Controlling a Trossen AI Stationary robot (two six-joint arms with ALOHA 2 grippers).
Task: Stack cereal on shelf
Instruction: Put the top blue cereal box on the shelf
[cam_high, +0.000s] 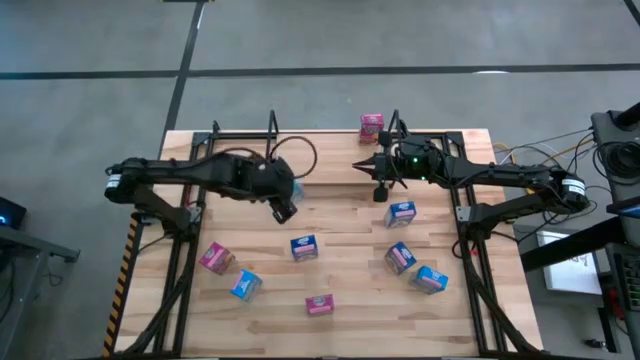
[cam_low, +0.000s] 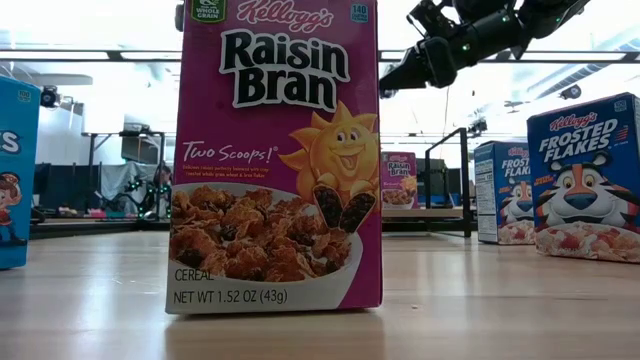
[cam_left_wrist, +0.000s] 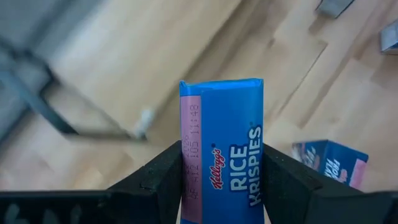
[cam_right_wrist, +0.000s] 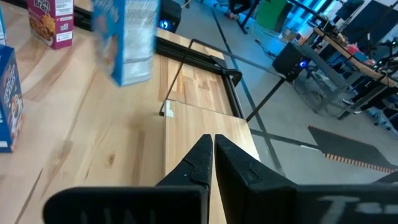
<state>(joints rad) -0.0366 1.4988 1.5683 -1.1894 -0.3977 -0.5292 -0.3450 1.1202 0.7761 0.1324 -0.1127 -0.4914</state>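
The big pink box (cam_low: 275, 160) says "Kellogg's Raisin Bran", "Two Scoops!" and "NET WT 1.52 OZ (43g)". A blue box (cam_low: 585, 180) says "Frosted Flakes". Another blue box (cam_left_wrist: 222, 152) says "Kellogg's Rice Krispies".

Table: my wooden table (cam_high: 340, 320).
On it: eight small cereal boxes, blue (cam_high: 304, 247) and pink (cam_high: 319, 305), spread apart.

Grey floor (cam_high: 90, 40), bright ceiling lights (cam_low: 90, 30)

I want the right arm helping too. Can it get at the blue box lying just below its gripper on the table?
Probably yes. The right gripper is shut and empty, with the blue box close by and bare table around it; nothing stands between them. It must open first.
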